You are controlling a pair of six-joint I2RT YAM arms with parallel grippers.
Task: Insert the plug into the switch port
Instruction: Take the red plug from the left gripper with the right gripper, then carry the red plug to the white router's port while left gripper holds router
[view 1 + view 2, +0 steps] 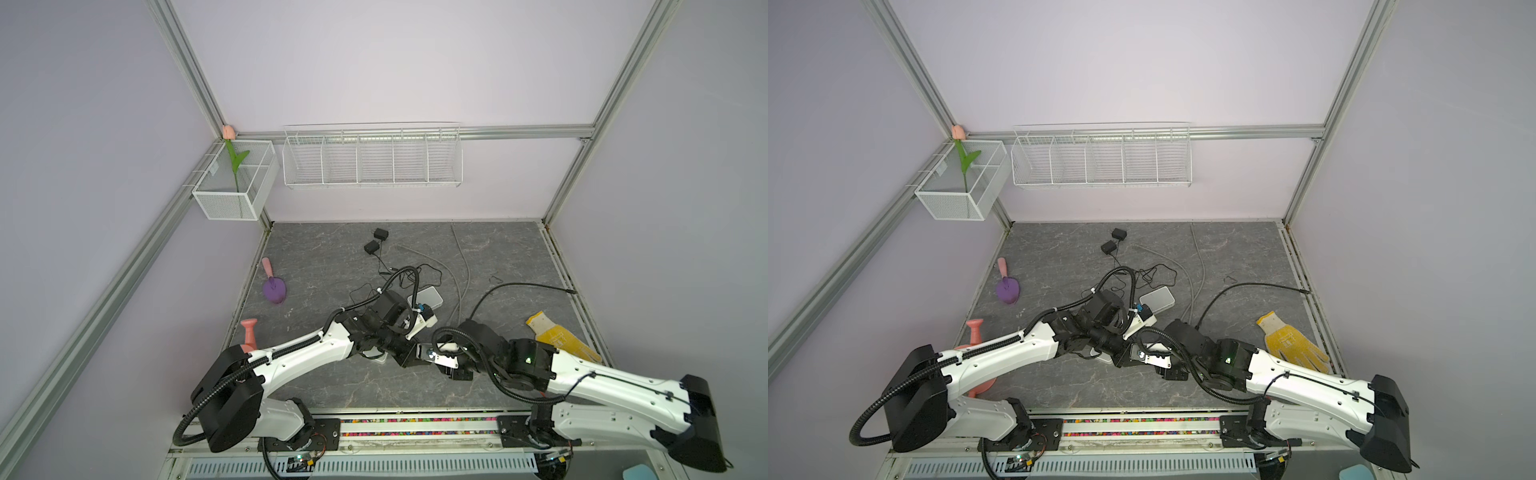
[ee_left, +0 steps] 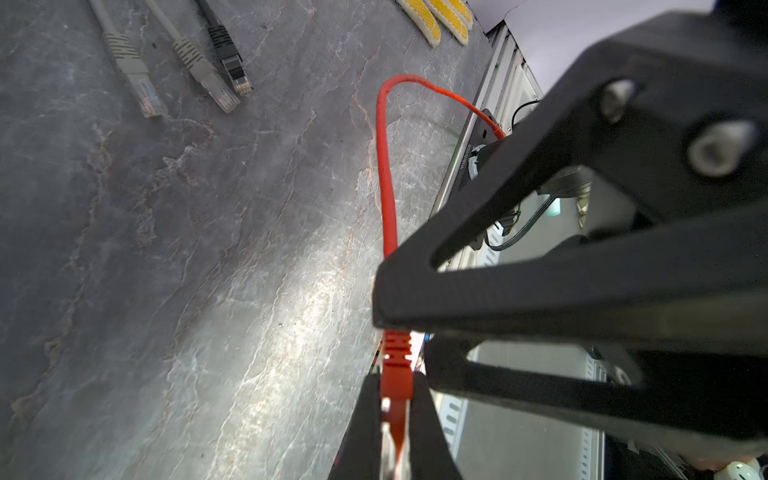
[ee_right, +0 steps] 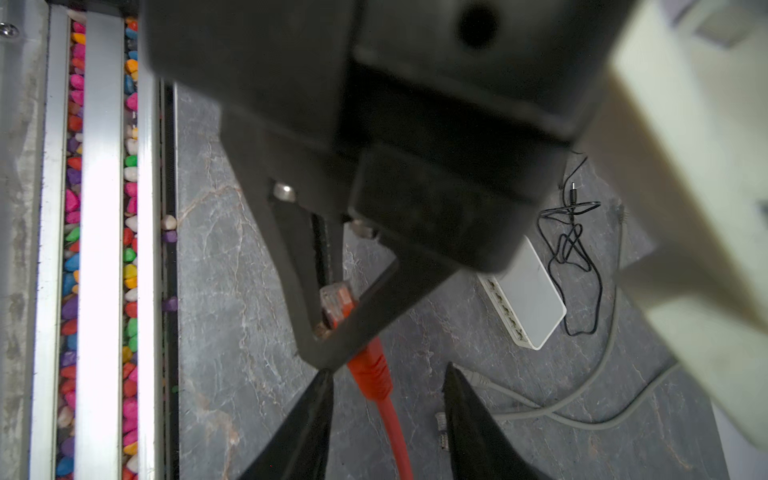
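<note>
While your left hand (image 2: 395, 399) clamps the plug (image 3: 337, 305), right hand (image 3: 388, 370) sits open around it — switch (image 3: 536, 291) not reached yet.

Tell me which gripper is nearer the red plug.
Left. The left gripper is clamped on the red plug itself. The right gripper stands open just behind it, one finger on each side of the red boot, not closed on it.

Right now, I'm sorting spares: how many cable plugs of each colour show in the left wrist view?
Grey plugs: 2
Black plug: 1
Red plug: 1
Total: 4
</note>
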